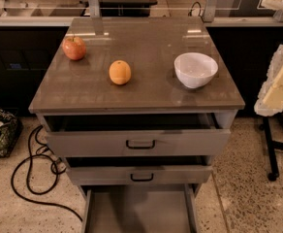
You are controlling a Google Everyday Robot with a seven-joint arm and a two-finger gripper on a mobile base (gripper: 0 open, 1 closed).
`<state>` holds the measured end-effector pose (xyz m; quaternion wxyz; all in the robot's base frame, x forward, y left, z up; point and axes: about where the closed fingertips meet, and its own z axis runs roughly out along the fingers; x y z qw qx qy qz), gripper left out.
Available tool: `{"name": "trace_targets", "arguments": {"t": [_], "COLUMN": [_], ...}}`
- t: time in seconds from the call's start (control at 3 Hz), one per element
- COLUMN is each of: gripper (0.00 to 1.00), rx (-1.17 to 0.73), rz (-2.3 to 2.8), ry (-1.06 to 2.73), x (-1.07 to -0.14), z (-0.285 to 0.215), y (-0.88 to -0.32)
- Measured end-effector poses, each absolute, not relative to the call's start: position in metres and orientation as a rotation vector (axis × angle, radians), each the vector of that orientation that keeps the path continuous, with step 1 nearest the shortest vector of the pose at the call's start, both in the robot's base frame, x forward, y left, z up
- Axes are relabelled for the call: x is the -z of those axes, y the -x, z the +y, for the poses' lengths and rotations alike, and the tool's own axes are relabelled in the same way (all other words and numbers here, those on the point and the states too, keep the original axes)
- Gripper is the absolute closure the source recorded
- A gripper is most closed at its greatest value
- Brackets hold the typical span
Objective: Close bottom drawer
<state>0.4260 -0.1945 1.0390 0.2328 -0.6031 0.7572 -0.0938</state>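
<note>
The bottom drawer [137, 210] is the lowest of three grey drawers and is pulled far out. Its plain grey tray interior shows at the bottom edge of the camera view, while its front and handle are cut off below the frame. My gripper [281, 81] is the cream-coloured part at the right edge. It is raised beside the cabinet's right side, well above the tabletop, and is well apart from the bottom drawer.
The top drawer [139, 142] and middle drawer [139, 175] stand slightly open, each with a black loop handle. An apple [74, 48], an orange [119, 72] and a white bowl [196, 70] sit on the cabinet top [146, 93]. Black cables [32, 171] lie on the floor at left, and a wheeled black stand [271, 149] is at right.
</note>
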Motion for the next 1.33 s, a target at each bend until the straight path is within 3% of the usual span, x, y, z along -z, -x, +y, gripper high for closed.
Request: {"name": "trace_targets", "arguments": {"t": [0.67,1.33], "gripper": [0.00,0.00], "rx": [0.279,0.293], "rz": [2.042,1.957], "ry": [1.694,1.868], "x": [-1.021,-0.943], "z": [-0.200,-0.227], "y": [-0.424,-0.392]}}
